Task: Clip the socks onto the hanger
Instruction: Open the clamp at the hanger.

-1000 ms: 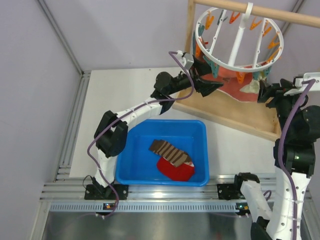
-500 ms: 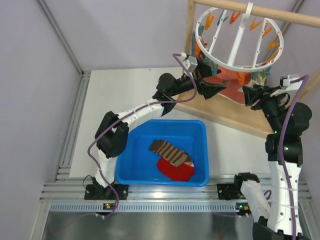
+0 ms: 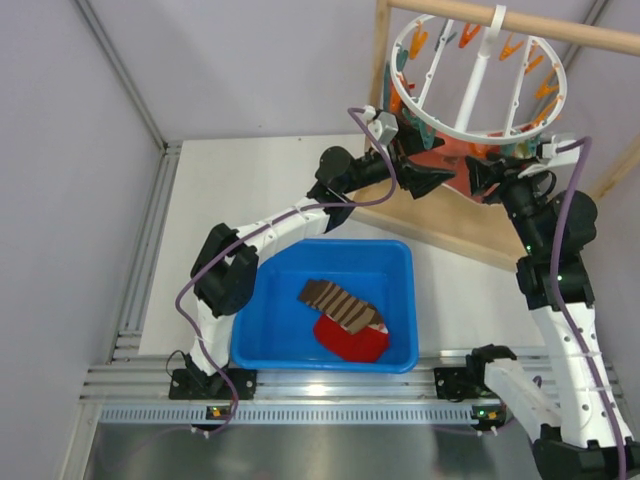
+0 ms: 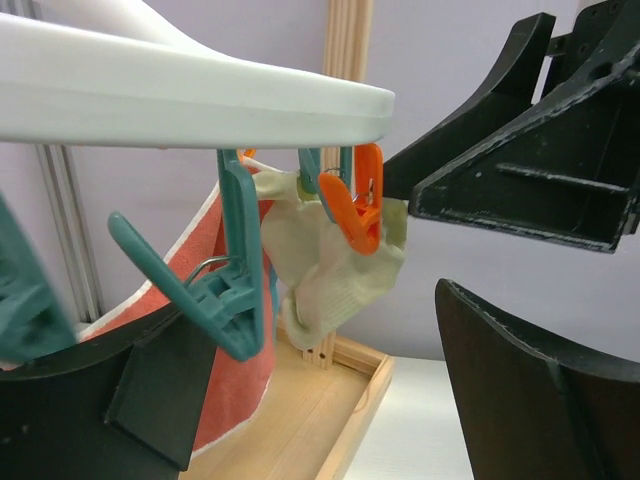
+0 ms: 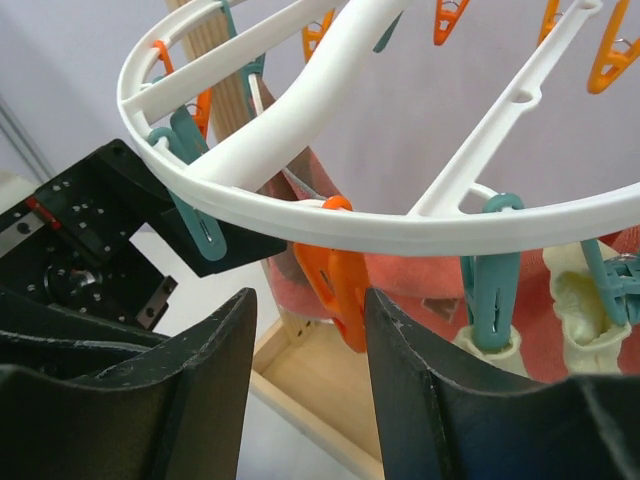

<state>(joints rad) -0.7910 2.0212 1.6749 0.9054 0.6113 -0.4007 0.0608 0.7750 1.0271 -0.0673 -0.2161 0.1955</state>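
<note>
Hanger [image 3: 462, 130] hangs hook uppermost; striped sock [image 3: 340, 303] lies diagonally, upper-left to lower-right.

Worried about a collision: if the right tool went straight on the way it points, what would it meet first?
Most likely the orange clothespin hanging from the hanger rim, framed between the right tool's fingers; exact depth is unclear.

Left wrist camera | pale sock [image 4: 325, 285] being pinched by orange clothespin [image 4: 355, 215] beneath hanger [image 4: 200, 100] ring | teal clothespin [image 4: 235, 290] being dangled just beside it, before salmon-red cloth [image 4: 225, 390] | left gripper [image 4: 315, 320] fingers [image 4: 540, 400] being held wide apart, nothing clamped | wooden post [image 4: 345, 60] being partly hidden behind.
</note>
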